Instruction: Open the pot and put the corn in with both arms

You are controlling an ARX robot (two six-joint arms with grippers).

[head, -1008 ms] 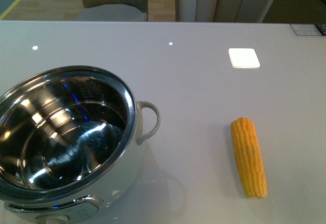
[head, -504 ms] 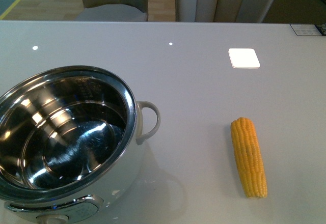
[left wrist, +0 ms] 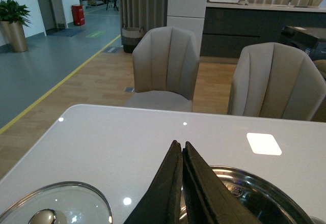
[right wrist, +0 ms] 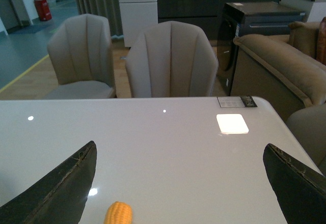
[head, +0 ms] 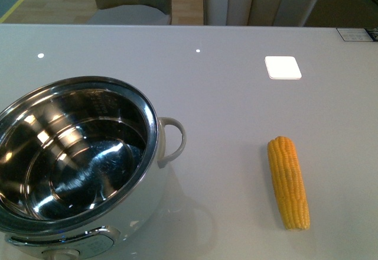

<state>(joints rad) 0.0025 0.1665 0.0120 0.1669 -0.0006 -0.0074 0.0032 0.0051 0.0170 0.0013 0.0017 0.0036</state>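
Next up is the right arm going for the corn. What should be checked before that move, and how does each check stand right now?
1. Is the pot open? Ok: the lid is off and lies on the table.
2. Is the bowl free to take the cob? Ok: nothing shows inside it.
3. Is the corn reachable? Ok: it lies alone, apart from the pot.
4. Is the right gripper open? Ok: its fingers are spread wide, with the cob's tip between them.
5. Is the left gripper out of the way? Ok: it is shut and holds nothing.
6. What is the right gripper's height over the cob? Cannot tell.
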